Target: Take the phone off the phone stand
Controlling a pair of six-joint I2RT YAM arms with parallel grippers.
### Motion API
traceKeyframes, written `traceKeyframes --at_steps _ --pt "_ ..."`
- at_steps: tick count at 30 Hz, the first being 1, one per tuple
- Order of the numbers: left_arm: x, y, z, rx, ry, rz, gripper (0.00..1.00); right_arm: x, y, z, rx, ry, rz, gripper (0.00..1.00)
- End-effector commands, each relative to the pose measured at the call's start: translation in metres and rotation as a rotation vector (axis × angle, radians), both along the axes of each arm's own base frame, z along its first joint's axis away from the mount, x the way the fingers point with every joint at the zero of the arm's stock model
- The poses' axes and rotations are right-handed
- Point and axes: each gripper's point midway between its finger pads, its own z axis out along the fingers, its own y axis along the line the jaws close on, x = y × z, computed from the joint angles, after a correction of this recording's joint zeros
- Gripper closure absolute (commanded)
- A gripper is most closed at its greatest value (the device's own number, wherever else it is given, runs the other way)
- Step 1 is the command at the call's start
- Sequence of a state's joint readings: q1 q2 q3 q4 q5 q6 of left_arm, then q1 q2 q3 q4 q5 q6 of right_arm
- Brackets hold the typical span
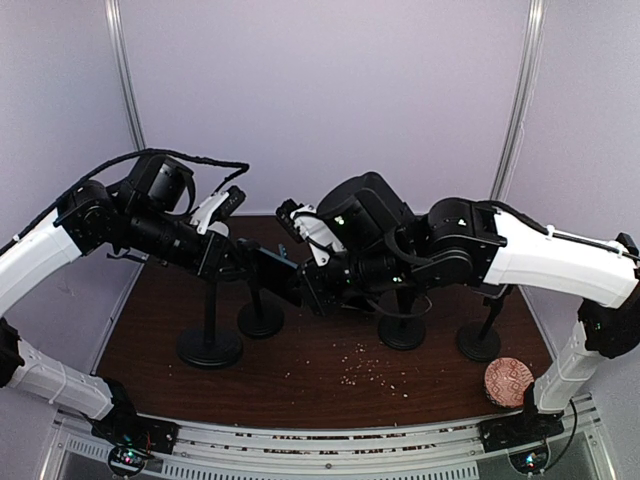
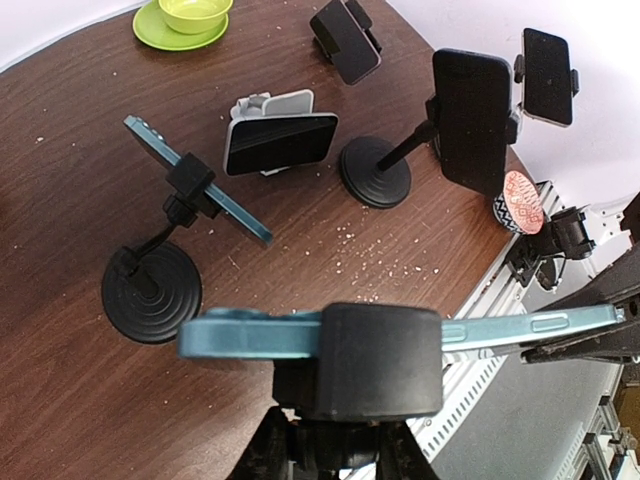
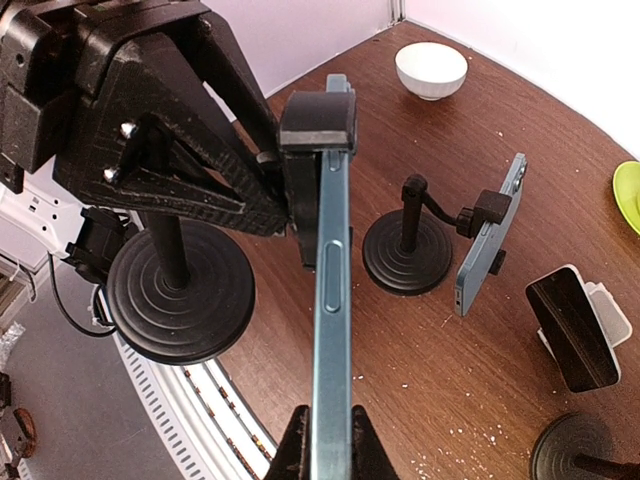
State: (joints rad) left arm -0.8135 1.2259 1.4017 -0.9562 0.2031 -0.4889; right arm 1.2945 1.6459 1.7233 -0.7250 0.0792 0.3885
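Pinching teal phone (image 3: 331,300) edge: right gripper (image 3: 325,440); left gripper (image 3: 283,190) squeezed onto phone stand (image 3: 317,120) clamp.

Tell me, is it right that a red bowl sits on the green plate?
Not quite. The bowl on the green plate is green, not red. The left wrist view shows it at the top left.
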Motion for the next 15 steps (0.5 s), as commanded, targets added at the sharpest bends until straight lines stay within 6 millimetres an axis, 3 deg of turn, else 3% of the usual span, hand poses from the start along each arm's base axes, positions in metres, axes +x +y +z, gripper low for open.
traceKeyframes --at_steps 1,15 --pt "0.052 0.049 0.001 0.122 -0.114 0.253 1.0 -0.03 -0.017 0.045 0.105 0.012 0.09 1.0" --pt "0.057 0.07 0.007 0.139 -0.13 0.287 1.0 -0.031 -0.016 0.045 0.111 0.021 0.094 1.0"
